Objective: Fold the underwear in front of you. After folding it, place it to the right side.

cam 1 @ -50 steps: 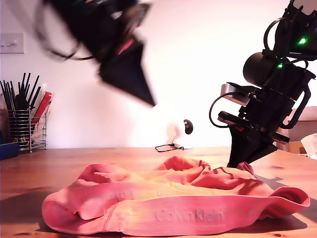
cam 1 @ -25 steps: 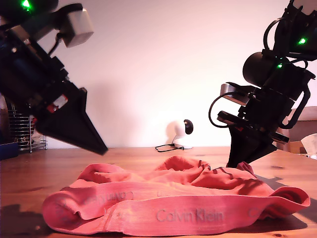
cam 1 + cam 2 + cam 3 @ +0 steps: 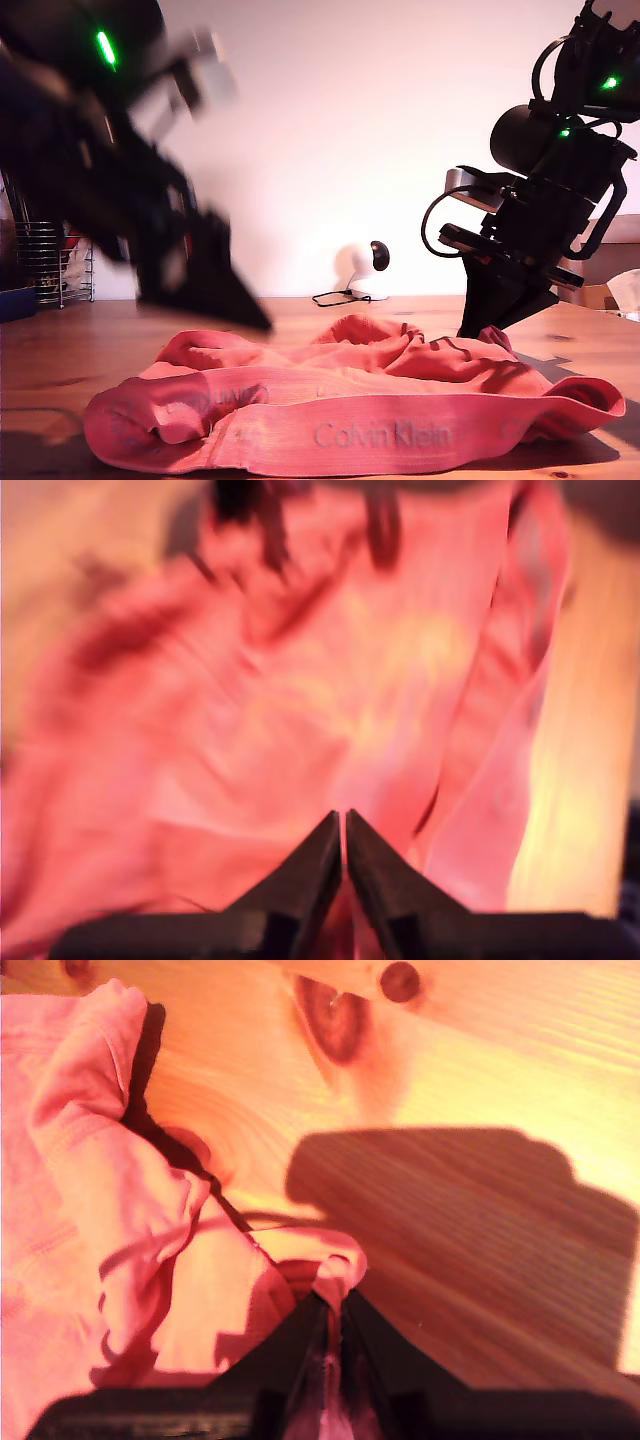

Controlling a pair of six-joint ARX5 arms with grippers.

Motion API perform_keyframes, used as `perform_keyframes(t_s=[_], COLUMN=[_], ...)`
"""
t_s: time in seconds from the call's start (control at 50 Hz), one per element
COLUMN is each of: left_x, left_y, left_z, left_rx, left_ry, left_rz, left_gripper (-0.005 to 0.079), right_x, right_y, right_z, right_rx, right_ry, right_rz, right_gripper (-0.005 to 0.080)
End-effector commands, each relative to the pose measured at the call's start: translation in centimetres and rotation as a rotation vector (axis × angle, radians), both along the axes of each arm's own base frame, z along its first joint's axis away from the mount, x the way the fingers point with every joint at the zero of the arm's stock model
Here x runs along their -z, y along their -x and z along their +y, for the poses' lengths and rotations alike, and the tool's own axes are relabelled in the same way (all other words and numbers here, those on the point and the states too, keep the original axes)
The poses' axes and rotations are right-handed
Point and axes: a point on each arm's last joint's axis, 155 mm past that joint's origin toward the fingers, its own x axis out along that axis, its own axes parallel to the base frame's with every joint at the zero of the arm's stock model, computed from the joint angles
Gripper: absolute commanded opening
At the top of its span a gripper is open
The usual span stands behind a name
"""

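Crumpled soft coral-red cloth underwear [image 3: 350, 405] at bench [image 3: 60, 340] centre, my second gripper [image 3: 332, 1305] clenched on its 3 o'clock hem, my first gripper [image 3: 343, 825] clamped shut, empty, above the 9 o'clock side; fold barely begun, next likely needs opening and pinching cloth.

A home room, by the look of it: a knotty pine table [image 3: 300, 312] stands against a plain white wall [image 3: 380, 120], with a light switch partly hidden at the exterior view's upper left, and a wire rack [image 3: 45, 262] beside it.
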Motion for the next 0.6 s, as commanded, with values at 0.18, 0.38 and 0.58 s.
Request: perform_keyframes(t_s=[0.18,0.38,0.58], left_x=[1.0,2.6,4.4], left_y=[0.5,1.4,1.3], left_z=[-0.6,-0.9,-0.4], left_rx=[0.086,0.144,0.146], left_ry=[-0.044,-0.092,-0.151], left_rz=[-0.042,-0.038,-0.039], left_gripper=[0.0248,0.0257,0.0256], right_x=[-0.4,-0.5,-0.6], right_y=[-0.3,-0.5,-0.5], right_z=[0.6,0.7,0.7], right_rx=[-0.013,-0.013,-0.014], right_ry=[-0.01,-0.012,-0.013], right_rz=[-0.014,-0.022,-0.023], right_gripper=[-0.0011,-0.0011,-0.0011])
